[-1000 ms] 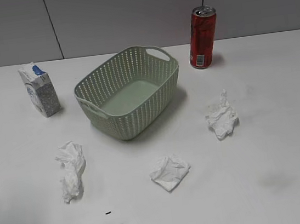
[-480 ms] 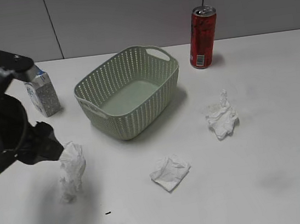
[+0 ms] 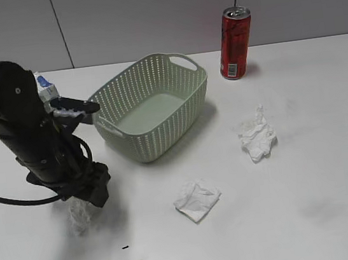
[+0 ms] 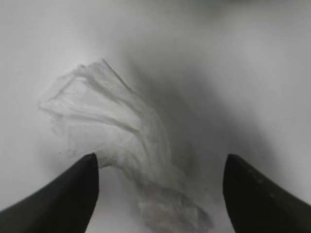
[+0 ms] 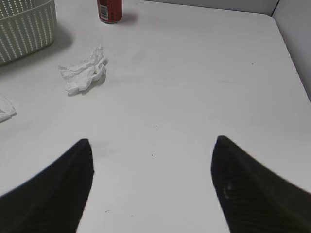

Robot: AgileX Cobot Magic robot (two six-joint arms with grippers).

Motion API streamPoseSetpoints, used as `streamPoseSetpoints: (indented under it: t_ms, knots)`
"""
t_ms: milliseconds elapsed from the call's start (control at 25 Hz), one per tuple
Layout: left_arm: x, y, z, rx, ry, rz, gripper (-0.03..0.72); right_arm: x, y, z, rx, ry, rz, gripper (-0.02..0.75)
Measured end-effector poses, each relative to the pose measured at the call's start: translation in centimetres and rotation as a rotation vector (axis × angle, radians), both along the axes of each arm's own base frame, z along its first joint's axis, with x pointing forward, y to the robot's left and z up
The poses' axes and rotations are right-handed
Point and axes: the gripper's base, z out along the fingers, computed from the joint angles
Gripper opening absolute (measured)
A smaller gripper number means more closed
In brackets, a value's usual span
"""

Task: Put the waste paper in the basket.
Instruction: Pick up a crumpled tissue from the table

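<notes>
The pale green basket stands empty on the white table; its corner also shows in the right wrist view. Three crumpled white paper wads lie around it. The left wad is mostly hidden under my left arm; in the left wrist view it lies between the open fingers of my left gripper, which hovers just above it. The middle wad and the right wad lie free; the right wad also shows in the right wrist view. My right gripper is open and empty above bare table, out of the exterior view.
A red drink can stands behind the basket at the right; it also shows in the right wrist view. A grey-white box with a blue top is partly hidden behind my left arm. The table's right edge shows in the right wrist view.
My left arm has come in from the left and moved right and down over the left wad, now covering most of it. The other wads, basket and can have not moved.
</notes>
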Motion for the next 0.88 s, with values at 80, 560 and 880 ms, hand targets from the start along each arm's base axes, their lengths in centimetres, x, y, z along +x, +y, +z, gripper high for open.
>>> streamPoseSetpoints:
  t_ms: [80, 560, 880]
  knots:
    - [0.0, 0.0, -0.9, 0.016, 0.031, 0.002, 0.587, 0.0, 0.0, 0.0, 0.0, 0.0, 0.0, 0.571]
    - [0.2, 0.0, -1.5, 0.037, 0.037, -0.011, 0.061, 0.0, 0.0, 0.0, 0.001, 0.001, 0.0, 0.571]
    - [0.0, 0.2, 2.0, -0.008, -0.052, -0.012, 0.005, 0.0, 0.0, 0.0, 0.001, 0.001, 0.0, 0.571]
